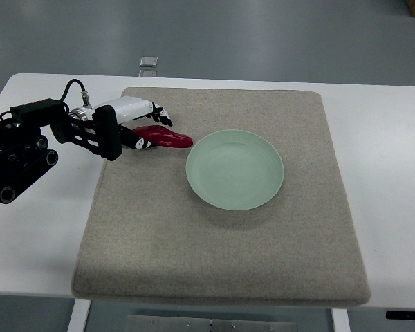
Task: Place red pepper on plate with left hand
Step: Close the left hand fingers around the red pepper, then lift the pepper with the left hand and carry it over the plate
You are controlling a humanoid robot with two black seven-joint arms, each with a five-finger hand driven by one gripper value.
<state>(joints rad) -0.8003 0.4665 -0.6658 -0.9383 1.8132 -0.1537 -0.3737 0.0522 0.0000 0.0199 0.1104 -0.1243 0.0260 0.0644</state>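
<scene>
- Left hand [144, 124] is at the stem end of the red pepper [164, 137], at the mat's [221, 263] far-left part. Fingers are around the pepper's left end; cannot tell if they are clamped on it, as the contact side is partly hidden.
- Cannot tell if the pepper rests on the mat or is just clear of it. Its tapered tip points right, near the plate [235, 169] rim but not touching.
- Plate is pale green, shallow, nothing on it, sitting mid-mat just right of the pepper.
- Step in hand, as I judge it: secure the grasp if it is not already, then carry right to the plate.
- Do it well: lift enough for the free tip to clear the rim before going sideways, otherwise it likely shoves the plate.
- With a grip at one end, the long end may droop or swing; move slowly, keep the wrist level.
- Release low over the plate centre so the pepper does not roll out.
- Right arm is not visible.
</scene>
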